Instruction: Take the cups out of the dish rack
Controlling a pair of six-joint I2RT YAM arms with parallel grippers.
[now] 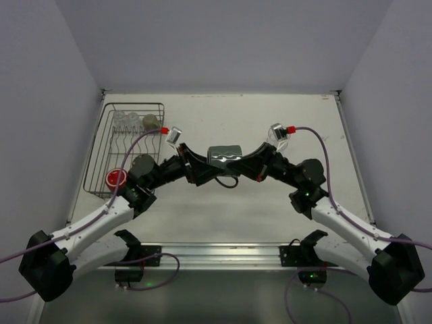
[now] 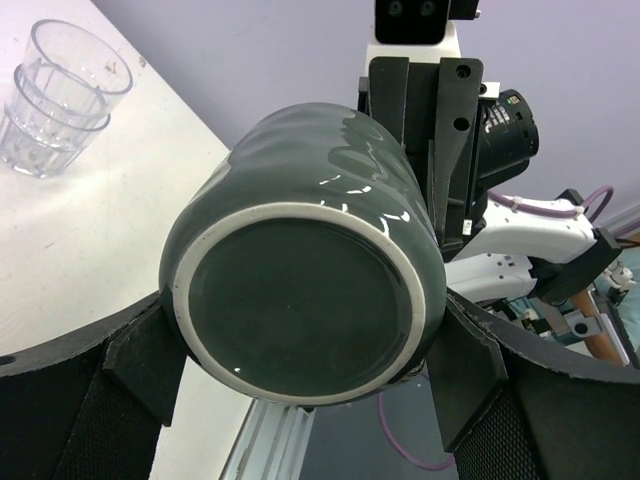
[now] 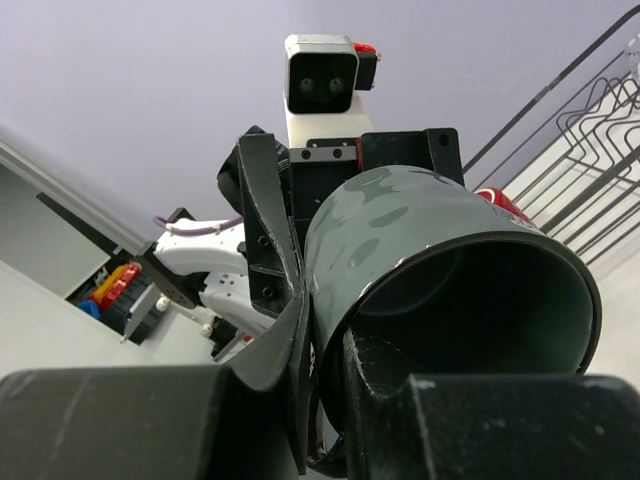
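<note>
A dark green-black mug (image 1: 225, 156) hangs on its side in mid-air between my two arms. My left gripper (image 1: 206, 167) is open around its body near the base, a pad on each side (image 2: 300, 372). My right gripper (image 1: 247, 165) is shut on the mug's wall at the rim, one finger inside the mouth and one outside (image 3: 335, 340). The dish rack (image 1: 108, 135) stands at the far left with a red mug (image 1: 116, 178), clear tumblers (image 1: 128, 119) and a greyish-tan cup (image 1: 150, 122) in it. The rack (image 3: 590, 130) and red mug (image 3: 500, 200) show behind the held mug (image 3: 400, 230).
Two stacked clear tumblers (image 2: 60, 95) stand on the white table, beyond the held mug (image 2: 300, 290) in the left wrist view. Walls close the table on the left, right and far sides. A metal rail (image 1: 216, 253) runs along the near edge.
</note>
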